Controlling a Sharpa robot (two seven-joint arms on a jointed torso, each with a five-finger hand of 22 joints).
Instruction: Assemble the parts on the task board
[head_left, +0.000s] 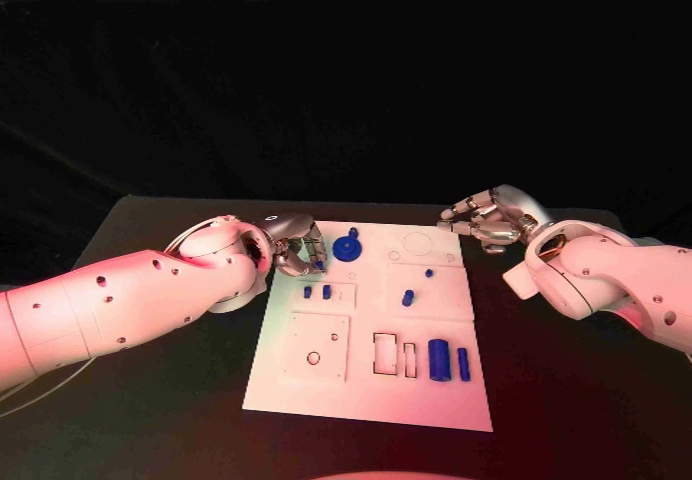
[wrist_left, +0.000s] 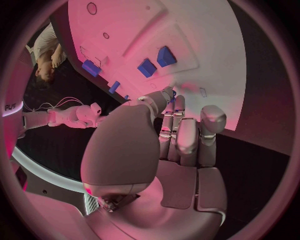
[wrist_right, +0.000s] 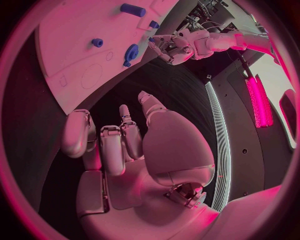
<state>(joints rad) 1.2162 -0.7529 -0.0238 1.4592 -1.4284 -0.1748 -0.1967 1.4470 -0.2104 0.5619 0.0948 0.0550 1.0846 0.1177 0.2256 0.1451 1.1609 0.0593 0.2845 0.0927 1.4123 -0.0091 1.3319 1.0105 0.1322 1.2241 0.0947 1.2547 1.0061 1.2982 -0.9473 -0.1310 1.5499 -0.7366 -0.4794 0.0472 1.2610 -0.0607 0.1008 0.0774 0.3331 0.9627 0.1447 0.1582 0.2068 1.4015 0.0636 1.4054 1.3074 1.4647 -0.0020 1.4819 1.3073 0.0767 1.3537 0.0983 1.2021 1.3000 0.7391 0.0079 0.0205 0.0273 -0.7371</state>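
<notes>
Near the far left corner of the white board, the left hand hangs low over the plate, probably because the next piece to be seated lies in that quarter: a round blue piece stands just beside its fingertips, and two small blue pegs sit upright a little nearer the robot. Its fingers are drawn together and curled toward the palm; whether anything small is pinched at their tips I cannot tell, since the thumb covers them from the wrist and the head view is too coarse. The right hand waits off the board's far right corner, over the black table, likely kept clear so the left has room. Its fingers are loosely bent with gaps between them and nothing inside. More blue pieces stay on the board: two long blocks near the right edge and small studs around the middle.
</notes>
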